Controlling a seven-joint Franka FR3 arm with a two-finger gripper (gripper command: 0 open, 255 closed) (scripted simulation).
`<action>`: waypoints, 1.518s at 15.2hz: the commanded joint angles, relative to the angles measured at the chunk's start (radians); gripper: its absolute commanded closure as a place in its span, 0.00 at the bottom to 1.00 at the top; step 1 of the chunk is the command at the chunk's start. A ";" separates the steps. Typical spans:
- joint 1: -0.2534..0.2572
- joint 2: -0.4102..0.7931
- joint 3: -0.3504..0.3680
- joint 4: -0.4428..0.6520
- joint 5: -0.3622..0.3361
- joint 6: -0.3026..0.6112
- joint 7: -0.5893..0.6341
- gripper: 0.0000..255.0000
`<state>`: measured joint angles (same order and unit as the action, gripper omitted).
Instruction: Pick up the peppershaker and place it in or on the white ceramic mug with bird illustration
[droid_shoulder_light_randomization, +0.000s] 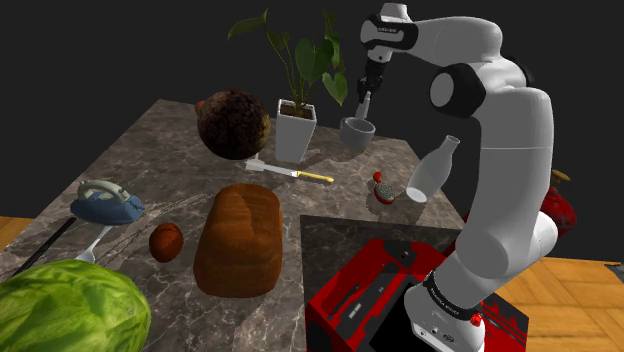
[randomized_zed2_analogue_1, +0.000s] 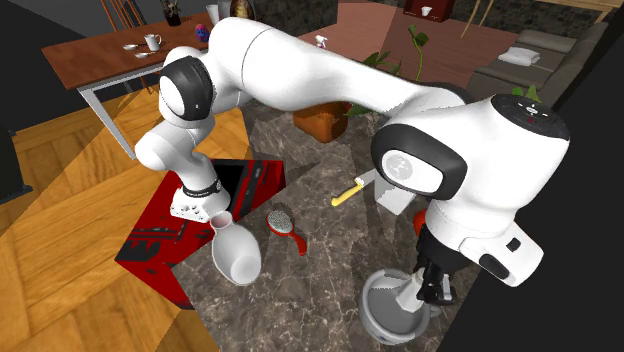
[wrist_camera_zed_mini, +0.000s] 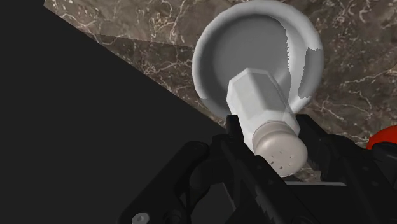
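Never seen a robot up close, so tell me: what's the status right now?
Hand shut on pepper shaker. Shaker held above grey mug, not yet released. Nothing between them.

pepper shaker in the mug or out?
Not set down: the claw clasps the pepper shaker over the mug's mouth. Whether its base is below the rim, cannot tell.

Shoulder: behind the stand (droid_shoulder_light_randomization: 360, 290), looking down the table (droid_shoulder_light_randomization: 150, 170).
Second exterior: far side, high, facing back.
Wrist: close above the mug (wrist_camera_zed_mini: 202, 57).
Shared: mug, table.
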<state>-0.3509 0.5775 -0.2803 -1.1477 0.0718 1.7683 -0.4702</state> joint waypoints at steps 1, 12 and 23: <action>0.002 0.002 0.001 -0.025 0.000 0.027 0.001 1.00; 0.006 0.001 0.001 -0.080 0.000 0.081 0.002 1.00; 0.001 -0.001 0.000 0.045 -0.001 -0.045 0.005 0.00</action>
<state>-0.3496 0.5800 -0.2795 -1.1117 0.0716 1.7369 -0.4655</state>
